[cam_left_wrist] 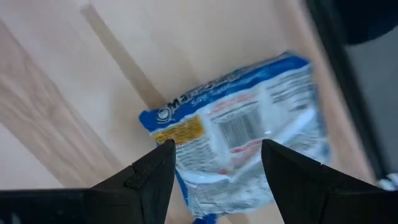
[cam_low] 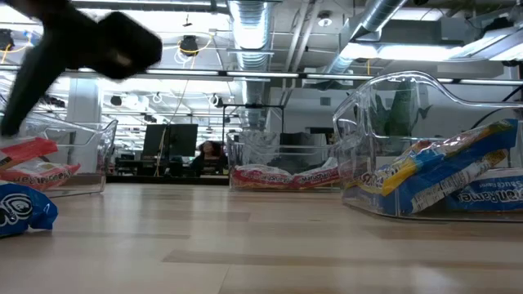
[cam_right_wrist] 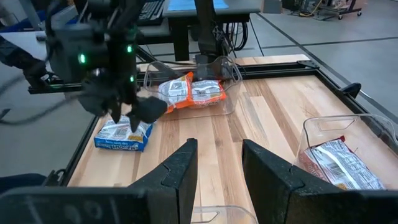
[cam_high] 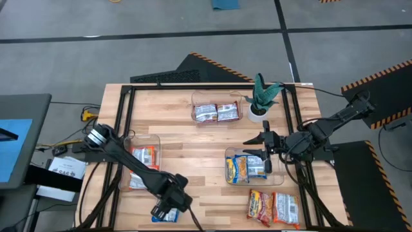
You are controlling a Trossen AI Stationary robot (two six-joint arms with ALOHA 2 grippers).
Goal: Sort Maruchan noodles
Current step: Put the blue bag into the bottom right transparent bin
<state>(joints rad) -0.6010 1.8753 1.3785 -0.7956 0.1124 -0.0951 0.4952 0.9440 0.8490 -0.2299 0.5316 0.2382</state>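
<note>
At the near edge of the table [cam_high: 193,161], toward its left corner, the left gripper [cam_high: 168,205] hangs over a blue packet [cam_high: 168,215] that lies flat on the wood. In the left wrist view the two fingers [cam_left_wrist: 155,174] stand spread apart above the blue packet [cam_left_wrist: 239,140], one on each side of it, not closed on it; whether they touch the wrapper cannot be told.

Also at the near edge, toward the right corner, a red packet [cam_high: 259,203] and a whitish-red packet [cam_high: 286,207] lie side by side on the bare table.

Farther in, on the left, a clear bin [cam_high: 156,139] holds an orange-red packet [cam_high: 144,156] and a pale packet [cam_high: 137,181], partly under the left arm. On the right, another bin [cam_high: 278,178] holds a yellow packet [cam_high: 237,169] and a blue one [cam_high: 257,167], which lean up against each other in the low view.

The right gripper [cam_high: 263,146] hovers just above the far end of that right bin, its fingers [cam_right_wrist: 180,171] parted and empty.

At the far side, a third bin [cam_high: 195,98] holds two whitish-red packets [cam_high: 217,113] next to each other. A green potted plant [cam_high: 262,96] stands just to its right.
</note>
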